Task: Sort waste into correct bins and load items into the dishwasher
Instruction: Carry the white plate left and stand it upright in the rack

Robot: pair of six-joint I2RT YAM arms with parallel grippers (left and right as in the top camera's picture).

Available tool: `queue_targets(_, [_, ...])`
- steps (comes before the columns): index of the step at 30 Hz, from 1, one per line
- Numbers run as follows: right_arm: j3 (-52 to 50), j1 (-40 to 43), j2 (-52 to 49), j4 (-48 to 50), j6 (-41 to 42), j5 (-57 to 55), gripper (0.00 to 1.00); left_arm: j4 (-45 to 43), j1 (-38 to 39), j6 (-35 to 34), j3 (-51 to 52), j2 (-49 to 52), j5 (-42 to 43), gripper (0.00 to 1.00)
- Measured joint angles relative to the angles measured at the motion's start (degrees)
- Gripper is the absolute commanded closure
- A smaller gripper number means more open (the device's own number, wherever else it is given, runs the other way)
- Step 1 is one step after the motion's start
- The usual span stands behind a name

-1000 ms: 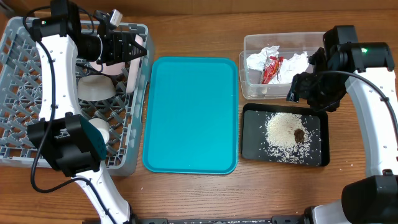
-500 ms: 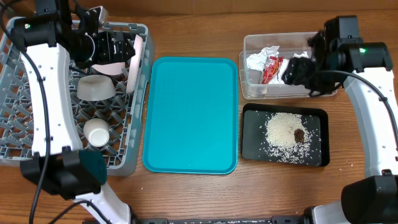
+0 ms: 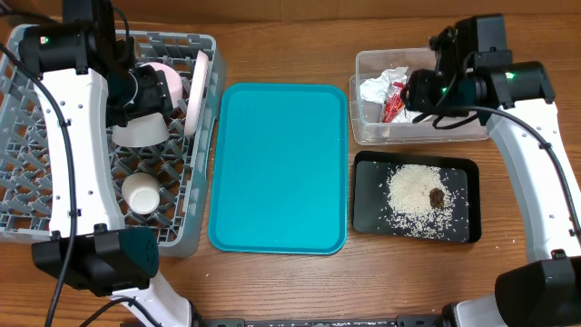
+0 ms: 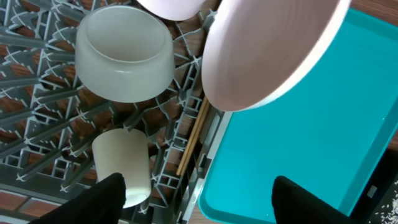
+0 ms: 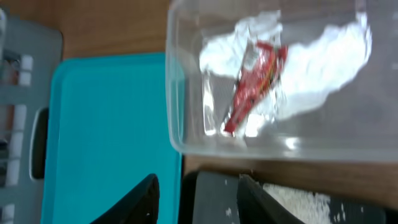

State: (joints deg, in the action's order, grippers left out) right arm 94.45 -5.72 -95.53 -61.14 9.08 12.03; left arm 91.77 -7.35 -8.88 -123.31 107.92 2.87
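Note:
The grey dish rack (image 3: 36, 195) holds the white plate (image 3: 193, 91) on edge, the pinkish-white bowl (image 3: 170, 80), the grey bowl (image 3: 141, 132) and the white cup (image 3: 141, 193). In the left wrist view I see the plate (image 4: 273, 50), grey bowl (image 4: 124, 53), cup (image 4: 121, 165) and chopsticks (image 4: 193, 140). My left gripper (image 3: 145, 89) (image 4: 205, 205) is open and empty above the rack. The clear tub (image 3: 363, 127) holds napkin (image 3: 379, 84) and red wrapper (image 3: 394, 100). The black tray (image 3: 458, 227) holds rice (image 3: 413, 191) and a brown scrap (image 3: 437, 197). My right gripper (image 3: 419, 91) (image 5: 199, 202) is open and empty above the tub.
The large teal serving tray (image 3: 277, 168) lies between the rack and the bins, with nothing on it. It also shows in the left wrist view (image 4: 311, 143) and the right wrist view (image 5: 106, 137). Bare wooden table (image 3: 300, 291) runs along the front.
My left gripper has drawn back to the left over the rack, away from the plate. My right arm has moved left and toward the back, from the front edge of the clear tub to above its middle.

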Motion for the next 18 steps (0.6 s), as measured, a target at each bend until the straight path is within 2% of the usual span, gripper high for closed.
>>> queue_targets(4, [0.0,0.0,0.0,3.5,-0.9,-0.3,0.58,0.6,2.7,0.0,0.0,-1.7,-0.5,0.21])
queue_targets(13, [0.0,0.0,0.0,-1.0,-4.1,-2.4,0.56,3.5,5.1,0.0,0.3,-11.2,-0.6,0.17])
queue_targets(18, [-0.5,0.0,1.5,-1.7,-3.5,-3.8,0.55,2.1,5.1,0.3,7.0,-19.8,-1.3,0.16])
